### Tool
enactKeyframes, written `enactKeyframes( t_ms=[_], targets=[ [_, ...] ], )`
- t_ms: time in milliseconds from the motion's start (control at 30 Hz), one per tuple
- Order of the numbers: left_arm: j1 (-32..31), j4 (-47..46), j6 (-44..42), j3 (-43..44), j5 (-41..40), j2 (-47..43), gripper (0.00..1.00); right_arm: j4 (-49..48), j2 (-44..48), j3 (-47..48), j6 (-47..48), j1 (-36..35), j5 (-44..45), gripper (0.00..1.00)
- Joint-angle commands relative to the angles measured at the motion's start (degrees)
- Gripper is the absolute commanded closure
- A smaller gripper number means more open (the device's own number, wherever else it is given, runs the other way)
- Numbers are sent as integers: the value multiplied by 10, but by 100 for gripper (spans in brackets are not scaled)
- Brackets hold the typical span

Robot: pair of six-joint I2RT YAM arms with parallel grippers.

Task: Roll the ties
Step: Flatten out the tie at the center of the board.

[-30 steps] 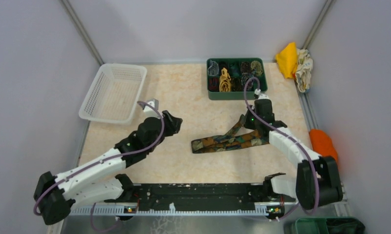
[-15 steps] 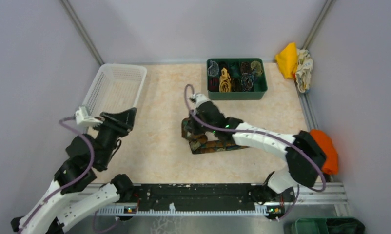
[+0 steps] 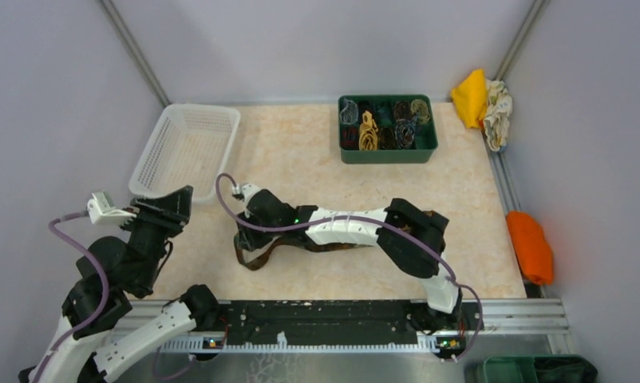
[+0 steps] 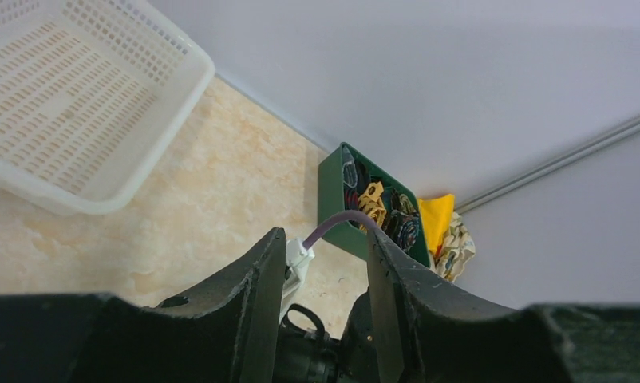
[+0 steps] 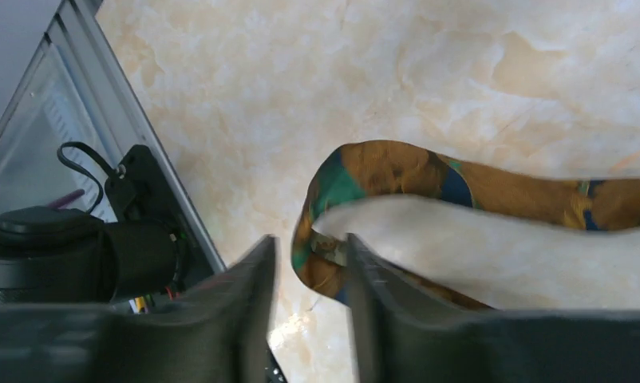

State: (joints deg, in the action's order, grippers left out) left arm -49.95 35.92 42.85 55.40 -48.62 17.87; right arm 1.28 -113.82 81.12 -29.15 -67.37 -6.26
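One tie [image 3: 258, 256], dark brown with orange-gold and teal blotches, lies across the middle of the table, mostly hidden under my outstretched right arm. My right gripper [image 3: 245, 230] is at its left end. In the right wrist view the tie's folded end [image 5: 397, 167] loops against the right fingertip, and the gripper [image 5: 309, 247] has its jaws apart, with that end showing between them. My left gripper [image 3: 175, 203] is open and empty, raised at the left near the basket; it also shows in the left wrist view [image 4: 325, 243]. Several rolled ties fill the green box [image 3: 387, 155].
A white mesh basket [image 3: 185, 152] stands at the back left. Yellow and patterned cloth lumps [image 3: 480, 100] lie at the back right corner and an orange cloth [image 3: 531, 243] at the right edge. The green box also shows in the left wrist view [image 4: 330, 191].
My right arm has swept far to the left, dragging the tie's end from centre-right to centre-left. My left arm has pulled back and up toward the left edge.
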Motion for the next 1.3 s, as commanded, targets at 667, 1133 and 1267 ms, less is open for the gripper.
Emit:
enactKeyframes(
  t_ms=[667, 1133, 1267],
  targets=[
    [3, -221, 23, -186, 173, 266, 96, 243, 404, -352, -73, 177, 323, 99],
    [4, -295, 49, -254, 241, 365, 99, 264, 312, -417, -22, 432, 233, 100],
    [4, -300, 48, -259, 249, 362, 98, 255, 252, -404, -18, 456, 221, 100]
  ],
)
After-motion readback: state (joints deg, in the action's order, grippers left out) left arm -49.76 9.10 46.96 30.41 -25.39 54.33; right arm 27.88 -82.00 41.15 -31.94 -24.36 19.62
